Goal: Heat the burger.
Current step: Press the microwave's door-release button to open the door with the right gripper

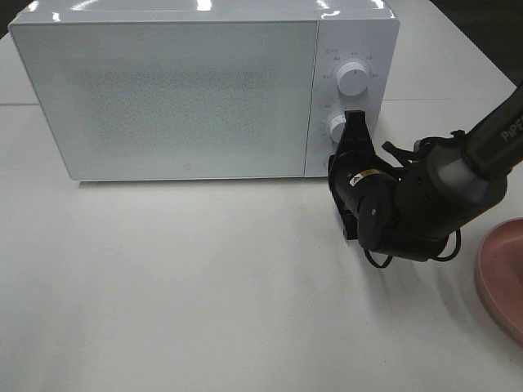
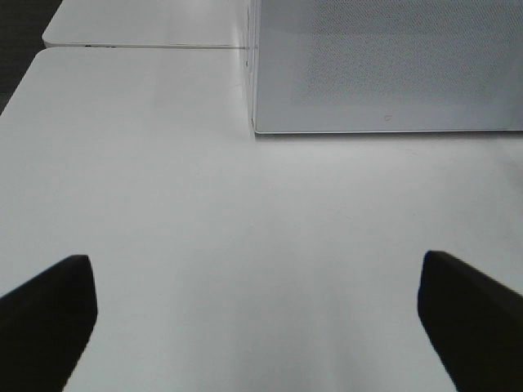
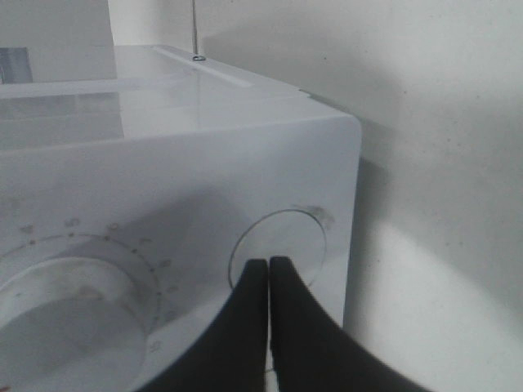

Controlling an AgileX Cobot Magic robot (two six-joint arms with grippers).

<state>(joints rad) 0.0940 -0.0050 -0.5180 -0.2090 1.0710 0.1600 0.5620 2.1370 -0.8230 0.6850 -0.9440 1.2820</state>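
The burger is out of view. The white microwave (image 1: 180, 90) stands at the back of the table with its door shut. My right gripper (image 1: 353, 140) is shut and empty, its tips side by side against a round button (image 3: 286, 237) on the control panel, beside the lower knob (image 3: 65, 306). The upper knob (image 1: 353, 77) is uncovered. My left gripper (image 2: 257, 327) is open and empty, high over the bare table in front of the microwave's left corner (image 2: 255, 126). It does not show in the exterior high view.
A round pink plate (image 1: 502, 278) lies at the right edge of the table, with nothing visible on it. The right arm (image 1: 458, 175) reaches in from the right in front of the control panel. The white table (image 1: 180, 286) spreads before the microwave.
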